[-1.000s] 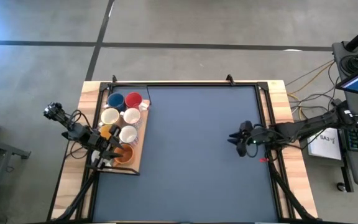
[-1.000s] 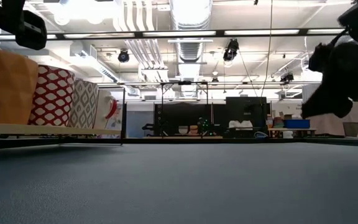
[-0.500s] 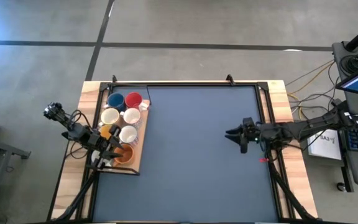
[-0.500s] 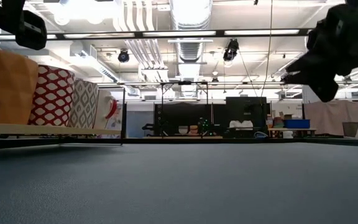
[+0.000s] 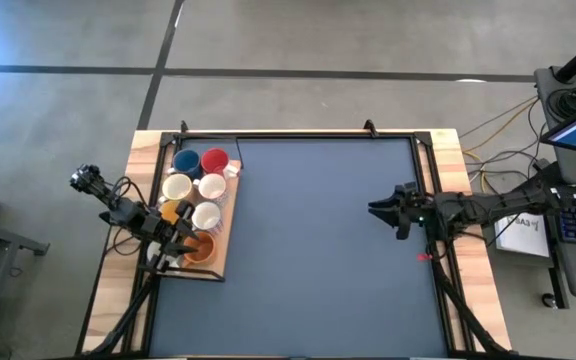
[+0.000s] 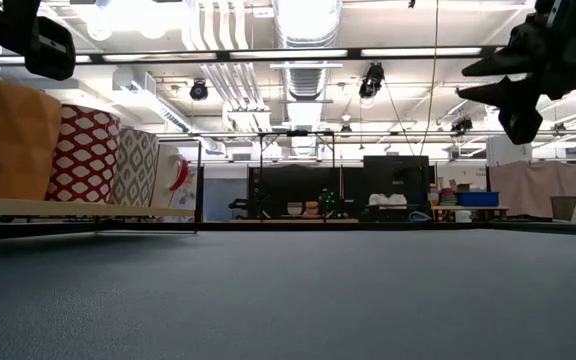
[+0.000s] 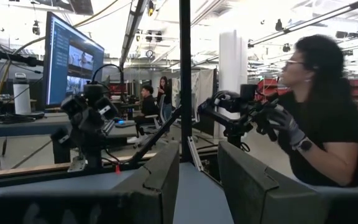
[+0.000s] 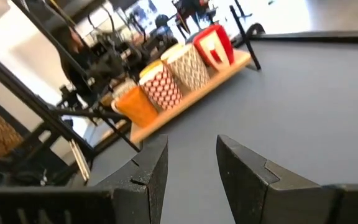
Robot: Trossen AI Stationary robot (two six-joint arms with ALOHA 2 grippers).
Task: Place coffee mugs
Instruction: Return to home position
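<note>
An open workshop with ceiling ducts and strip lights lies beyond a table [image 5: 318, 250] covered in a blue-grey mat. Along the table's left edge lies a wooden shelf [image 5: 220, 264], and the coffee mugs [image 5: 206, 215] stand packed together on it in two rows.

Eight can be counted from above. A blue mug [image 5: 187, 162] and a red mug [image 5: 215, 160] stand at the shelf's far end. A cream mug [image 5: 176, 187] comes just in front of the blue one. An orange mug [image 5: 200, 249] stands at the shelf's near end. From table height, a red-patterned mug [image 6: 83, 155] stands on the shelf between an orange one and a grey-patterned mug [image 6: 136, 165].

The left gripper [image 5: 175, 247] hangs at the near end of the shelf, just beside the orange mug. Whether it touches the mug is hard to tell from above. Its fingers [image 7: 157, 183] stand a narrow way apart, gripping nothing.

The right gripper [image 5: 380, 208] hovers well apart from the shelf, over the far side of the mat, and points back toward the shelf. It is raised above the table, with its fingers [image 8: 248, 177] spread and nothing held.

Beyond the table, on the side away from the shelf, a person [image 7: 319, 130] in dark clothes sits with one gloved hand on a control arm. A monitor [image 7: 73, 59] glows nearby.
</note>
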